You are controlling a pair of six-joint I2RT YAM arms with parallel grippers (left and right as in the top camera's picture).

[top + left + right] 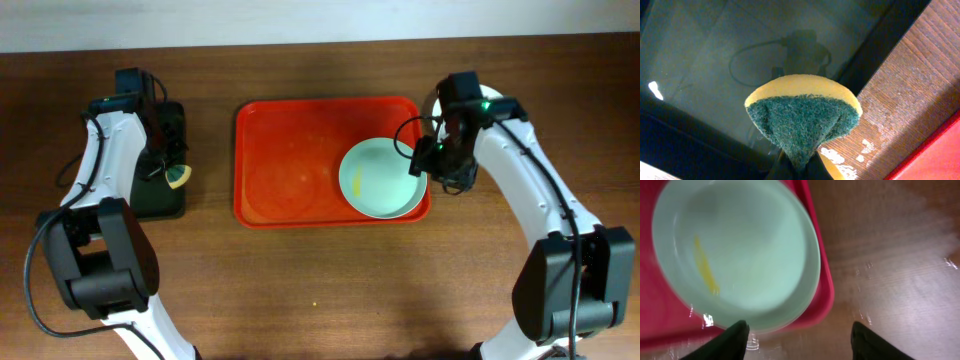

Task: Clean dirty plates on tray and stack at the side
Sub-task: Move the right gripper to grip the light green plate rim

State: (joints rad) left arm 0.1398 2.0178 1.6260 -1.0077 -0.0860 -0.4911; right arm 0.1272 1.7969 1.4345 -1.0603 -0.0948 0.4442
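— Brown wooden table (330, 290) is seen under everything. Where is the thing to be cleaned?

— One pale mint-green round shallow plate (380, 178) is found lying flat in the near right corner of the large flat red-orange rectangular plastic tray (290, 170), with its edge close against the tray's low rim. A thin yellow smear (705, 270) is seen on its inner face.

— How is it expected to handle?

— It is judged to be stiff, rather light and smooth, so probably slippery, and breakable if it is dropped. The material itself cannot be told. A flat plate can hardly be taken from above, so the raised rim on the right side should be pinched, with one finger inside and one under the edge.

— And the grippers?

— The right gripper (800, 340) is moving well above that rim with its jaws spread wide and nothing between them. One finger is above the plate's edge, the other over the table outside the tray. The left gripper (795, 174) is well apart, over the small black rectangular tray (160, 200), with its jaws pressed on a yellow sponge with a green scouring face (802, 120).

— What is to be watched?

— Sliding of the plate against the tray's rim when it is pinched.
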